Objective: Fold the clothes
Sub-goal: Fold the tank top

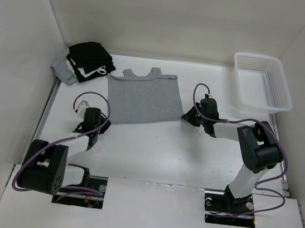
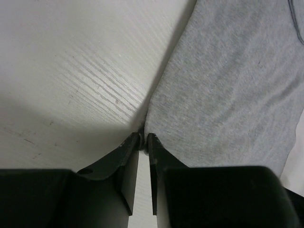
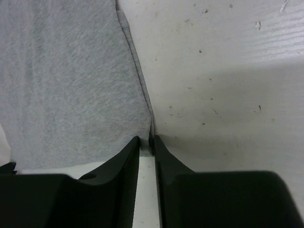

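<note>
You have started: one fold is showing already. On the white wood-grain table, the plain mid-grey soft knit garment is lying flat and folded in half at centre, its tabs pointing away from you. Your left gripper and right gripper are pinching its two near corners, fingers almost touching around the folded edge.

White table bears grey garment, black pile, basket.

White table, plain white walls
</note>
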Controlling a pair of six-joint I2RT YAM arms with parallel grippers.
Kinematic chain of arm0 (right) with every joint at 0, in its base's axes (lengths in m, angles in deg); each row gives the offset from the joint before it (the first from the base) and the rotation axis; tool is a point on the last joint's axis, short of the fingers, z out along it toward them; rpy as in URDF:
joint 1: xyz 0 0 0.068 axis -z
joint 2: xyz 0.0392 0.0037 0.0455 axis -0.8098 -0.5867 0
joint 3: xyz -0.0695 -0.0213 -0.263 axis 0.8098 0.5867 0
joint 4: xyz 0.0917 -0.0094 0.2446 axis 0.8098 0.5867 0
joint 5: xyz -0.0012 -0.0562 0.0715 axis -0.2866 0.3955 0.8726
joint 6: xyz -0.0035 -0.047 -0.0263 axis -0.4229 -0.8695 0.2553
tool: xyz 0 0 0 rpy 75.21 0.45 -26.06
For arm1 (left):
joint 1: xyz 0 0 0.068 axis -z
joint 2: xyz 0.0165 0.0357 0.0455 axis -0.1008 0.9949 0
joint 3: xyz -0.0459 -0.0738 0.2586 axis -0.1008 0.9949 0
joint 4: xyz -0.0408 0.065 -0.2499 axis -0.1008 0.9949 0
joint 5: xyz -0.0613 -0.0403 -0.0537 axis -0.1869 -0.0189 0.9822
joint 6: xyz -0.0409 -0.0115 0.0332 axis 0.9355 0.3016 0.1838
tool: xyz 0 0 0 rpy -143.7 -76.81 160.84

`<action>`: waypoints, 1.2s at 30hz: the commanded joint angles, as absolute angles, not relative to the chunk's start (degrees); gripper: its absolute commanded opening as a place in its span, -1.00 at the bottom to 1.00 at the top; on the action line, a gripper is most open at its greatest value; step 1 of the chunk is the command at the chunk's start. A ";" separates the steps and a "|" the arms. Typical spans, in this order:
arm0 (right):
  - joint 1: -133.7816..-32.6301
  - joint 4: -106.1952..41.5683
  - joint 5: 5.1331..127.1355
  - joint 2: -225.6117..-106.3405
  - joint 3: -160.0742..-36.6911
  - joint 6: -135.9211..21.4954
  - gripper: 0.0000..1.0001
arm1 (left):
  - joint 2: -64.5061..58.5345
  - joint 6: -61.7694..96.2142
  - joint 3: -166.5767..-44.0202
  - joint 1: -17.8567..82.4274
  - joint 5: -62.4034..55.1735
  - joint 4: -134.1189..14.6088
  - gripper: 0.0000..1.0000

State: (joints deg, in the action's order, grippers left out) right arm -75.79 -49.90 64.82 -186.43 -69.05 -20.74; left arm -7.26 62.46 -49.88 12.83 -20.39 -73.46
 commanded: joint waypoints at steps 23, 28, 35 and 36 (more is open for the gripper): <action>-116.92 10.31 25.31 -108.98 -75.82 -15.35 -0.98 | -66.52 53.46 -85.33 19.90 -17.51 -14.78 -1.00; -132.76 14.46 12.11 -111.60 -77.59 -10.15 -0.96 | -66.97 53.01 -83.59 17.43 -14.61 -12.38 -0.98; -108.06 -3.41 27.49 -123.29 -71.02 -25.41 -0.95 | -57.58 53.89 -67.25 17.78 -15.74 -28.53 -0.97; -101.47 -9.38 34.78 -125.74 -68.83 -27.44 -0.96 | -54.08 54.07 -65.75 17.87 -16.35 -33.00 -0.97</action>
State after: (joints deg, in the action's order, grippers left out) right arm -113.30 3.82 23.25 -121.98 -72.72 -18.84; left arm -60.50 54.18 -69.12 17.60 -15.23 -21.80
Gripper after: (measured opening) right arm 0.027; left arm 0.021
